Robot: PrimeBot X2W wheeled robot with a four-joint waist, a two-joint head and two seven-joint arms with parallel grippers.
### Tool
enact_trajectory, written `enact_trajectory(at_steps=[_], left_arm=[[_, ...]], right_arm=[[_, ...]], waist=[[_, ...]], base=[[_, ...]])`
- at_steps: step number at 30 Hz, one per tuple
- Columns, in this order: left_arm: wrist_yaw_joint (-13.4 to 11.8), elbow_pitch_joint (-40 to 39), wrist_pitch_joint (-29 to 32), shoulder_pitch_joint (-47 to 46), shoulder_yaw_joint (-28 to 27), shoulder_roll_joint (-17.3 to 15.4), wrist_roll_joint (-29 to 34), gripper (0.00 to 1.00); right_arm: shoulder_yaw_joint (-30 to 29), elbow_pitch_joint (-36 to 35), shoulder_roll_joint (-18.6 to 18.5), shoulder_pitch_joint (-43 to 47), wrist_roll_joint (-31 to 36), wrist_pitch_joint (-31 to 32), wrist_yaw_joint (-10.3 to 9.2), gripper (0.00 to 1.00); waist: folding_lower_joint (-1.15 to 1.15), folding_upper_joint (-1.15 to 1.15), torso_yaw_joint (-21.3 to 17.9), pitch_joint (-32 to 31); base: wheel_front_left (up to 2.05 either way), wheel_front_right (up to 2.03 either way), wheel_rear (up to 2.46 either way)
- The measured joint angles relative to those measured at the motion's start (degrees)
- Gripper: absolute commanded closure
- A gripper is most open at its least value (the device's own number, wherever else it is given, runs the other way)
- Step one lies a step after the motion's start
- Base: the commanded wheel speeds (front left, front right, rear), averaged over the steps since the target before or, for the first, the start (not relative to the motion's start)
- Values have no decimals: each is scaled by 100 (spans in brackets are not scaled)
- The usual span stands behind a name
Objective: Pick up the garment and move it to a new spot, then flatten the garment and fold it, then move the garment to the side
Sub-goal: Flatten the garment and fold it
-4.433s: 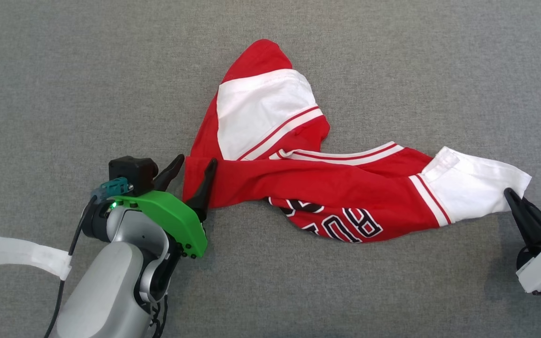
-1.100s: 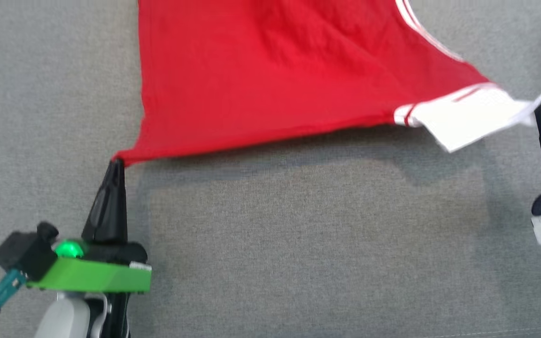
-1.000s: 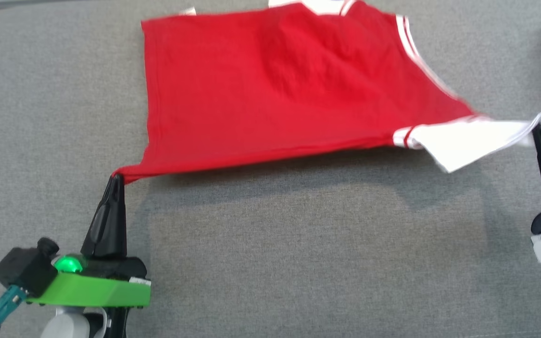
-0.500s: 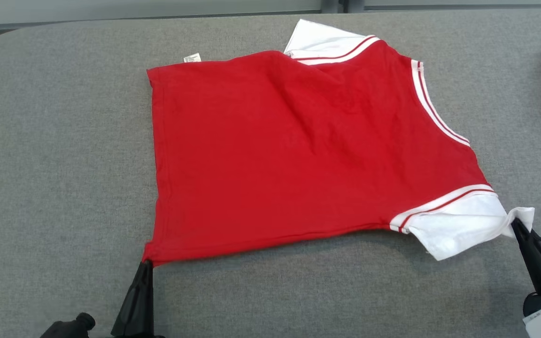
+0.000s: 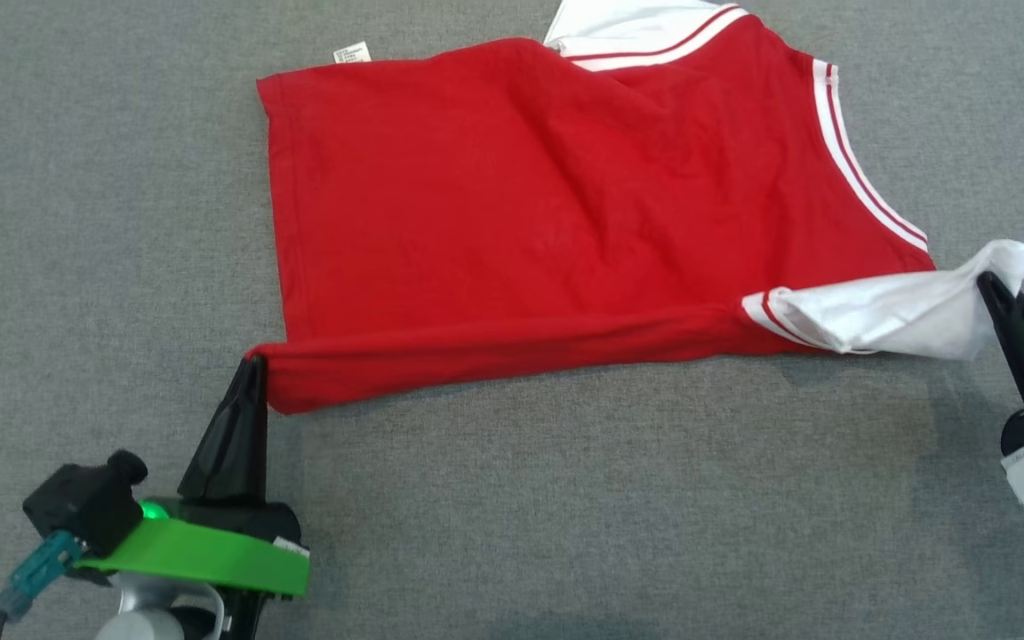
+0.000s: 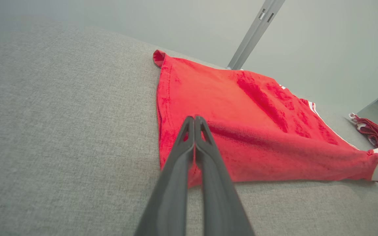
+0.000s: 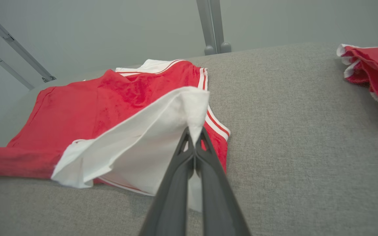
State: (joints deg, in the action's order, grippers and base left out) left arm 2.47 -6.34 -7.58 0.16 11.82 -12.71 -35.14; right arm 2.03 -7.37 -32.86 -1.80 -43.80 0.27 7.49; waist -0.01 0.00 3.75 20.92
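Note:
A red garment (image 5: pixel 521 204) with white sleeves and striped trim lies spread on the grey cloth surface, back side up. My left gripper (image 5: pixel 252 363) is shut on its near left red hem corner (image 6: pixel 194 119). Over at the right, my right gripper (image 5: pixel 988 283) is shut on the tip of the white sleeve (image 7: pixel 194 105). The near edge of the garment (image 6: pixel 274 164) runs fairly straight between the two grips, rolled slightly and lifted off the surface. The far white sleeve (image 5: pixel 628 18) is partly tucked under the body.
A second red and white piece of clothing (image 7: pixel 372 68) lies bunched at the right end of the grey surface (image 5: pixel 565 516). Metal posts (image 7: pixel 213 26) and a pale wall stand behind the far edge.
Both grippers still hold the same corners. They have moved up from the surface, so the garment's near edge is now lifted and rolled. The camera has tilted down.

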Motion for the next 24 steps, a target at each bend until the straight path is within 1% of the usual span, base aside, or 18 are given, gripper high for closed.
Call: enact_trajectory(at_steps=[2, 6, 12, 16, 21, 22, 23, 24], left_arm=[[-3, -4, 132, -283, 48, -15, 26, 100], [-102, 177, 334, -806, 126, 40, 86, 100], [-148, 756, 544, -1597, 289, 118, 263, 100], [-142, 1259, 538, -1943, 355, 170, 310, 100], [-149, 1868, 477, -2211, 387, 249, 345, 100], [-154, 1994, 505, -2229, 389, 269, 335, 96], [-156, 2119, 558, -2235, 397, 297, 297, 76], [-157, 2214, 589, -2236, 412, 312, 288, 50]], right_arm=[[81, 205, -19, -350, 2, 73, 1, 100], [163, 632, -26, -992, -57, 169, 0, 100], [535, 1168, -46, -1825, 33, 296, 0, 100], [747, 1519, -36, -2155, 90, 335, 0, 100], [880, 1874, -51, -2346, 157, 290, 0, 100], [883, 1951, -51, -2366, 188, 261, 0, 54], [887, 2020, -48, -2393, 212, 252, 0, 0], [902, 2058, -47, -2421, 227, 247, 0, 0]], waist=[[0, 0, -9, 67], [0, 0, 28, 171], [0, 0, 140, 293], [0, 0, 212, 327], [1, 0, 256, 297], [1, 0, 256, 286], [1, 0, 256, 271], [0, 0, 253, 256]], base=[[0, 0, 0], [0, 0, 0], [0, 0, 0], [0, 0, 0], [0, 0, 0], [0, 0, 0], [0, 0, 0], [0, 0, 0]])
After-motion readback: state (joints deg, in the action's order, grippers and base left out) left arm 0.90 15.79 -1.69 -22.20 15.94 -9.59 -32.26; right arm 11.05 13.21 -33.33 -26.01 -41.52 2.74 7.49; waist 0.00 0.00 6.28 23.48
